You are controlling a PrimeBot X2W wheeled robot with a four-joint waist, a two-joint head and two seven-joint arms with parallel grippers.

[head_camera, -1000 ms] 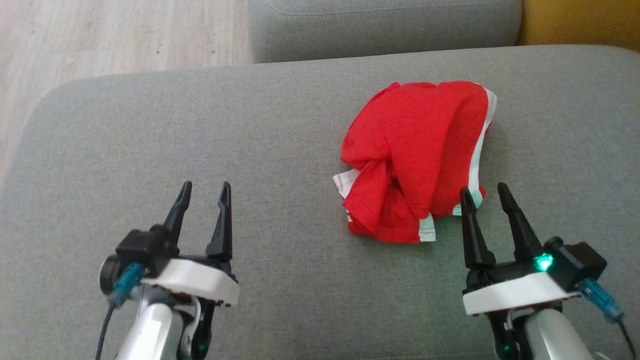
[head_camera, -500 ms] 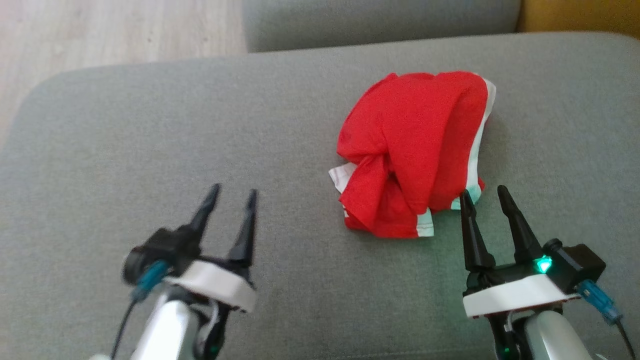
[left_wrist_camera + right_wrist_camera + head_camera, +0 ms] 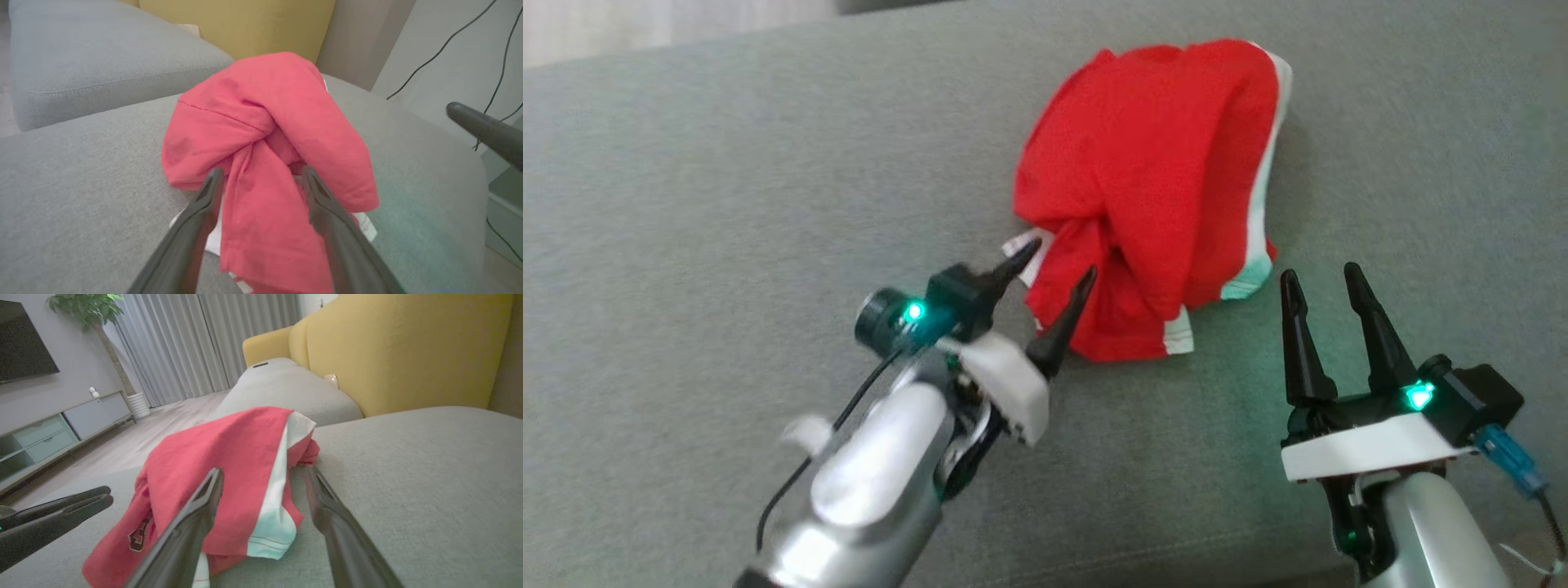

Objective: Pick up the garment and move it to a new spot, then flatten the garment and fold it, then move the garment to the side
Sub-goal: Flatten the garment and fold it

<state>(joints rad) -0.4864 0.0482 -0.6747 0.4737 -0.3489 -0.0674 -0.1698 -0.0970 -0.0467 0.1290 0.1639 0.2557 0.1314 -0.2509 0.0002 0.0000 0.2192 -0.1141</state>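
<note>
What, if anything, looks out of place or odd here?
Only the red garment: it lies bunched in a heap on the grey cushion, white trim poking out, not flat. Nothing looks spilled or damaged. The open left gripper straddles its near fold.

1. Grey seat cushion (image 3: pixel 686 204): wide open room left of the red garment (image 3: pixel 1152 155).
2. Narrower bare strip right of garment.
3. Left gripper (image 3: pixel 1060 259), jaws apart, straddles a fold at garment's near-left edge, blocks that side.
4. Right gripper (image 3: pixel 1321 273), spread, sits just near-right of garment, not touching.
5. Yellow backrest (image 3: pixel 408 347) walls far right.
</note>
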